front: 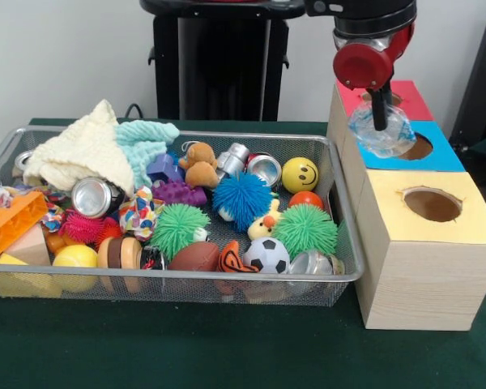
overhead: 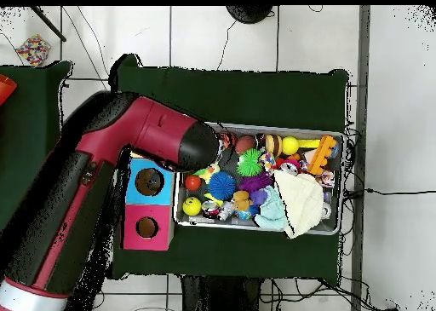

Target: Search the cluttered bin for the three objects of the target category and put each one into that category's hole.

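The silver wire mesh bin (front: 178,276) fills the left of the front view, heaped with toys, balls, cans and cloths. It also shows in the overhead view (overhead: 341,181). Three pale wooden boxes stand in a row to its right. The red-topped box (front: 410,96) is the farthest, and its hole (front: 394,100) is partly hidden behind my gripper. The hole shows fully in the overhead view (overhead: 146,227). My gripper (front: 380,126) is shut on a crumpled clear plastic bag (front: 393,136). It holds the bag above the boxes, over the border between the red and blue tops.
The blue-topped box (front: 445,154) and the yellow-topped box (front: 462,227) each have a round hole. In the bin lie a yellow smiley ball (front: 300,174), spiky balls (front: 241,198), silver cans (front: 95,197), a soccer ball (front: 266,254) and a cream cloth (front: 85,150). My arm (overhead: 102,180) covers the yellow box from overhead.
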